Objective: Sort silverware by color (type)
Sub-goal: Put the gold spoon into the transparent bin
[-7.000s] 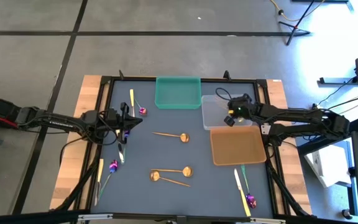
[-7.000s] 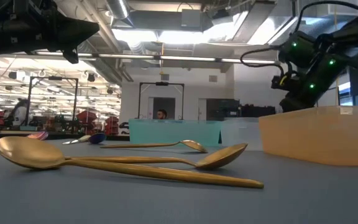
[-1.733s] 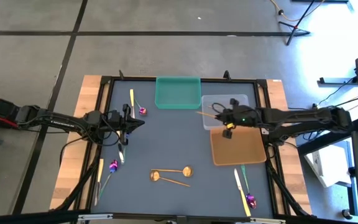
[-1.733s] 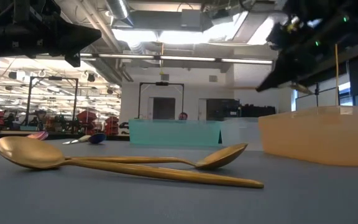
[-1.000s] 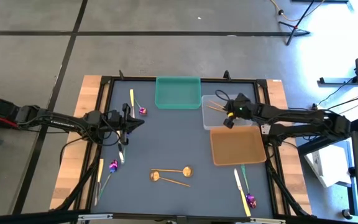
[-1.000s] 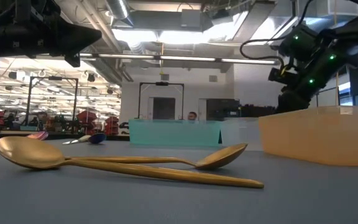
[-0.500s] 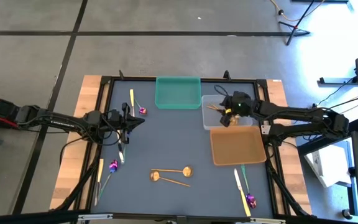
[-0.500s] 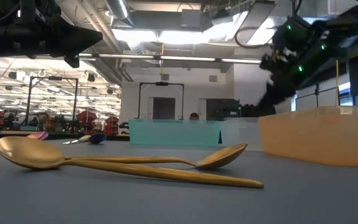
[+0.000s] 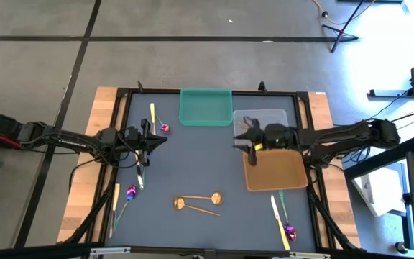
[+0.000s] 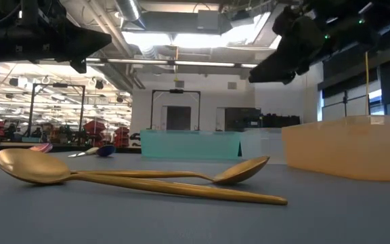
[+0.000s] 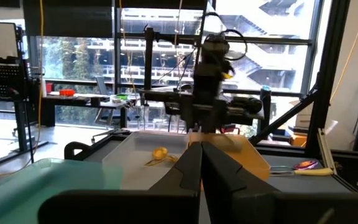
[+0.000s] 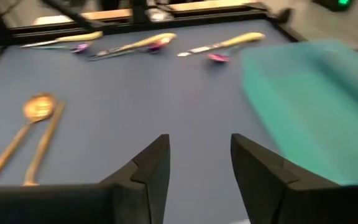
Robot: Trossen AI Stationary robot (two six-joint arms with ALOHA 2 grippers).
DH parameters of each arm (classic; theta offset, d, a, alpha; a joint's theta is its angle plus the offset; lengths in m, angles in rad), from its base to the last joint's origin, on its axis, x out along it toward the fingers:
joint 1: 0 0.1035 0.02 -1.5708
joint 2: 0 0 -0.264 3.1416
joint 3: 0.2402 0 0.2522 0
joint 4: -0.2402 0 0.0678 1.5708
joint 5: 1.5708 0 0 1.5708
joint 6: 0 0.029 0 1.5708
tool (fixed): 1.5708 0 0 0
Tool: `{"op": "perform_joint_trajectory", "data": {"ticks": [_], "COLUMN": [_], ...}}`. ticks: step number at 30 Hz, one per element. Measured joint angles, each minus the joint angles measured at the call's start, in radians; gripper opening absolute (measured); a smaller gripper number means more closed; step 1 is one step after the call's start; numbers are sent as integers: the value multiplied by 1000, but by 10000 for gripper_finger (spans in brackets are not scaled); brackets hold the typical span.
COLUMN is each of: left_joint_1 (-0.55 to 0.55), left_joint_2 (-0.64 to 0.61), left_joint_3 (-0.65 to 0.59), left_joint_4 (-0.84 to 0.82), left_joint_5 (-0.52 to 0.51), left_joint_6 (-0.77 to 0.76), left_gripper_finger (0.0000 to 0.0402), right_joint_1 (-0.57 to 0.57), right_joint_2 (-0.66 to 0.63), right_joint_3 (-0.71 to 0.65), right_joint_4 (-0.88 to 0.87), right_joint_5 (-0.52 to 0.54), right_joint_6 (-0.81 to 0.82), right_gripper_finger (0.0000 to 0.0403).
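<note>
1 gold spoon [image 9: 248, 124] lies in the clear tray [image 9: 278, 116] just behind the open right claw [image 9: 244, 144].

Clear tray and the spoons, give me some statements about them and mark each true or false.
1. A gold spoon lies in the clear tray. True.
2. The right gripper carries a spoon. False: its jaws are open and empty.
3. Two gold spoons lie on the blue mat. True.
4. The orange tray holds a knife. False: it holds nothing.
5. The left gripper is over the green tray. False: it is at the mat's left side.
</note>
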Motion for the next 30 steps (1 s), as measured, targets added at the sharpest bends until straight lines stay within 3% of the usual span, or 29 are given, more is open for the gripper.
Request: {"op": "perform_joint_trajectory", "data": {"ticks": [5,16,23,30], "left_joint_1": [0,-11,-50,-54], "left_joint_2": [0,8,8,8], "left_joint_3": [0,0,-1,-1], "left_joint_4": [18,3,-10,-10], "left_joint_5": [3,63,65,58], "left_joint_6": [0,-53,-55,-53], "left_gripper_finger": [4,4,4,4], "right_joint_1": [121,307,371,392], "right_joint_2": [109,463,672,811], "right_joint_3": [42,314,487,575], "right_joint_4": [48,38,-16,-8], "right_joint_5": [49,65,57,59], "right_joint_6": [10,-44,-29,-20], "right_gripper_finger": [154,154,154,154]}}
